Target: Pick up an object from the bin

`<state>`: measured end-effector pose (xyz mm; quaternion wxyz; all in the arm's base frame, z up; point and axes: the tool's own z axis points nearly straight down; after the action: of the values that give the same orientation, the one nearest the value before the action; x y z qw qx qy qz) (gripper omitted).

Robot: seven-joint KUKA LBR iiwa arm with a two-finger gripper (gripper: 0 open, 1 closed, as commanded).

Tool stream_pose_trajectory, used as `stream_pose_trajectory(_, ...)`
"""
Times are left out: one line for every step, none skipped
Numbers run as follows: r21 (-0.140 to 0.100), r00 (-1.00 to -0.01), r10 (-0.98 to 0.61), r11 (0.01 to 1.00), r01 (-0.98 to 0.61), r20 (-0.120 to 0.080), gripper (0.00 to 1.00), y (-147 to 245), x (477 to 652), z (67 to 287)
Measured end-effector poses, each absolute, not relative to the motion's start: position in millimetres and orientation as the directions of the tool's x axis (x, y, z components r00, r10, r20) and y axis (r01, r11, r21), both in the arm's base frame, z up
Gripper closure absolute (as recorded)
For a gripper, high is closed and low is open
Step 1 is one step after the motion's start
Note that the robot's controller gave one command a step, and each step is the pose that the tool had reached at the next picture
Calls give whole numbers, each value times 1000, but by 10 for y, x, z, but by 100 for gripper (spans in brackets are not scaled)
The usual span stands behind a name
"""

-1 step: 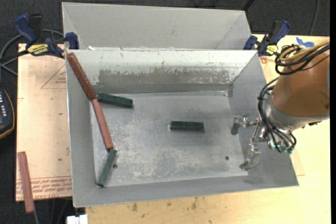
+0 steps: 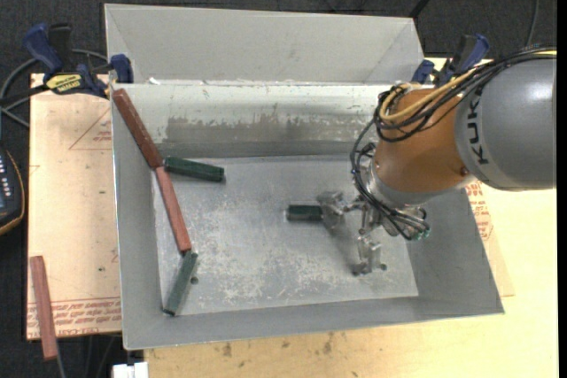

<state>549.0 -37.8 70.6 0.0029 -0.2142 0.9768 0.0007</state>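
The grey bin (image 2: 266, 266) holds five loose things, all slim straight bars: three dark green and two reddish-brown. The upper brown bar (image 2: 137, 130) lies slanted along the left wall from the far left corner, and the lower brown bar (image 2: 173, 210) carries on the same line just below it, the two end to end or nearly so. The upper green bar (image 2: 193, 170) lies on the floor just right of where the brown ones meet, almost level. The lower green bar (image 2: 181, 282) lies slanted near the front left corner, its top end close to the foot of the lower brown bar. The middle green bar (image 2: 306, 213) is the shortest in view and lies flat near the centre of the floor, well apart from the other four. On the grey arm (image 2: 523, 128) the letters "KU" can be read, with the rest of the word curving out of sight. An orange cover (image 2: 425, 155) wraps the wrist, with dark cables (image 2: 403, 106) looped over it. The gripper (image 2: 352, 235) is down at the floor in the right half of the bin with its fingers spread apart, one finger (image 2: 335, 210) reaching left to the right end of the middle green bar, seemingly touching it, the other pointing toward the front wall; nothing sits between them
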Motion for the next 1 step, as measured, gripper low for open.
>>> stream_pose_trajectory(1,-965,-262,965,-262,-12,0,86,5939,1183)
